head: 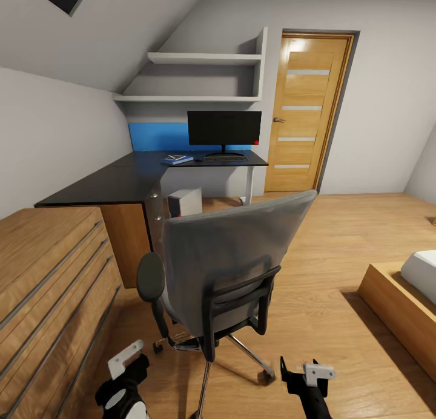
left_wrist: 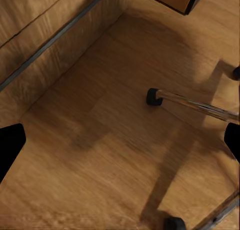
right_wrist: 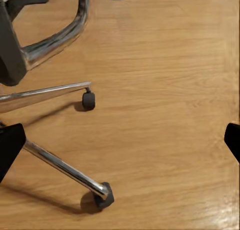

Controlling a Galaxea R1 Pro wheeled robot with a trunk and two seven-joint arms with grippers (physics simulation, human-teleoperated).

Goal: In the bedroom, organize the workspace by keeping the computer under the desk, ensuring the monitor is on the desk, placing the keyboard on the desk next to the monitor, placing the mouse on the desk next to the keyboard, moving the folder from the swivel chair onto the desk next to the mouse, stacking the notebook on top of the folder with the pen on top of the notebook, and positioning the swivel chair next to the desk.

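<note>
Both grippers hang low with jaws spread wide and holding nothing, the left gripper (left_wrist: 120,140) over bare plank floor (left_wrist: 100,155) beside the light wood drawer unit (left_wrist: 45,35), the right gripper (right_wrist: 120,140) over floor by the chrome star legs. Just ahead, the swivel chair (head: 230,255) stands with its grey back toward the camera, facing the desk (head: 121,180). Only the head view takes in the desktop, where the monitor (head: 224,128) stands upright with the keyboard (head: 225,158) lengthwise before it, the folder (head: 177,159) to their left, and the computer (head: 184,202) beneath.
</note>
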